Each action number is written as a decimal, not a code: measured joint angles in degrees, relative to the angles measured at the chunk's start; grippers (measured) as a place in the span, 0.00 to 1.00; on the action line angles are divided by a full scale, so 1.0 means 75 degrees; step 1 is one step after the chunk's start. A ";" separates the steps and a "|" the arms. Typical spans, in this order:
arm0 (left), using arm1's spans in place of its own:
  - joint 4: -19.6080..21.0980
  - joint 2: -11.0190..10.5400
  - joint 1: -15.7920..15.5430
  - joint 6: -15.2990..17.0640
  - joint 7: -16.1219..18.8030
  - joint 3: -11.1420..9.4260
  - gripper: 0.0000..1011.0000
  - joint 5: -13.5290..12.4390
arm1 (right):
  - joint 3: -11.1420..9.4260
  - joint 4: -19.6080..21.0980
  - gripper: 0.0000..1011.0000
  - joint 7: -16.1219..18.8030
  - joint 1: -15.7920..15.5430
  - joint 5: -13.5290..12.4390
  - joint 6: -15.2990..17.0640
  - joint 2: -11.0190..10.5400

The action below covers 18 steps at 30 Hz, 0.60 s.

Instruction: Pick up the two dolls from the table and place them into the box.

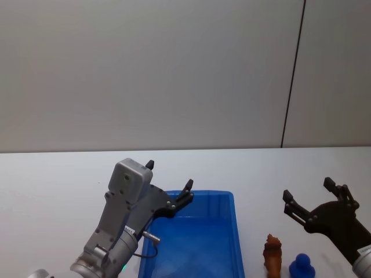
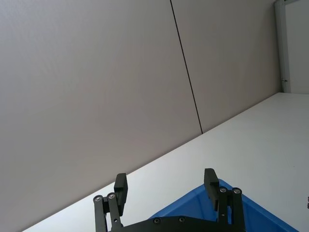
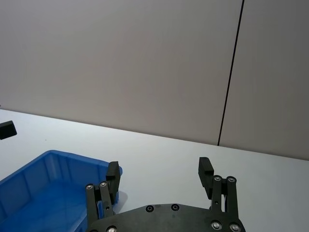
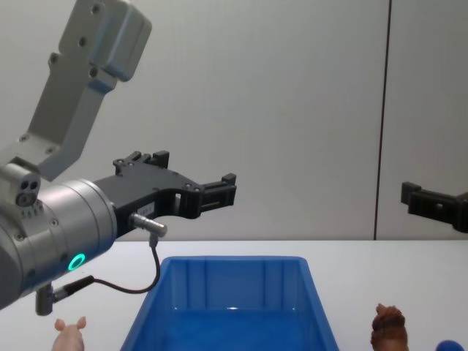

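Dolls lie nearest of all, along the robot's edge of the table (image 1: 52,185): a brown shaggy doll (image 1: 272,255) stands upright just right of the box (image 1: 223,214), its long axis vertical, with a rounded blue doll (image 1: 302,267) close beside it on the side away from the box. Across the box, from the chest camera's low angle, a pink pig (image 4: 71,334) sits near the left wall, low down on the left gripper's side (that makes three toys out for a job that names two). Next back comes the box itself, open-topped, and what shows of its floor is bare. Above and beyond hang the grippers. The right gripper (image 1: 308,189) hovers well up off the table, a little right of the brown and blue dolls and, I think, somewhat farther out, though the angle makes depth hard to call; either way they lie below its jaws and back toward the robot. Its jaws are spread wide and grip nothing. The left gripper (image 1: 169,175) hangs over the box's far left corner, jaws likewise wide apart, empty, touching nothing. From where things sit, I'd judge the right gripper the nearer one for the brown doll: it would need to draw back and come down over the upright figure, jaws astride its body, while the pig falls to the left.
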<state>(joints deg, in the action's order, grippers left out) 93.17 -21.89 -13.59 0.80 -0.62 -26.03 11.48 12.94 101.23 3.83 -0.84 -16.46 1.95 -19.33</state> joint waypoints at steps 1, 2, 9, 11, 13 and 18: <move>0.0000 0.0000 0.0000 0.0000 0.0000 0.0000 0.99 0.0000 | 0.0000 0.0000 0.99 0.0000 0.0000 0.0000 0.0000 0.0000; 0.0000 0.0000 0.0000 0.0000 0.0000 0.0000 0.99 0.0000 | 0.0000 0.0000 0.99 0.0000 0.0000 0.0000 0.0000 0.0000; 0.0000 0.0000 0.0000 0.0000 0.0000 0.0000 0.99 0.0000 | 0.0000 0.0001 0.99 0.0000 0.0000 0.0000 0.0000 0.0000; 0.0000 0.0000 0.0000 0.0000 0.0000 0.0000 0.99 0.0000 | 0.0000 0.0000 0.99 0.0000 0.0000 0.0000 0.0000 0.0000; 0.0000 0.0000 0.0000 0.0000 0.0000 0.0000 0.99 0.0000 | 0.0000 0.0000 0.99 0.0000 0.0000 0.0000 0.0000 0.0000; 0.0000 0.0000 0.0000 0.0000 -0.0001 0.0000 0.99 0.0000 | -0.0001 0.0000 0.99 0.0000 0.0000 0.0000 0.0000 0.0000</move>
<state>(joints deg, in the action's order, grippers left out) 93.17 -21.89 -13.58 0.79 -0.63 -26.02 11.48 12.94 101.23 3.83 -0.84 -16.46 1.95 -19.33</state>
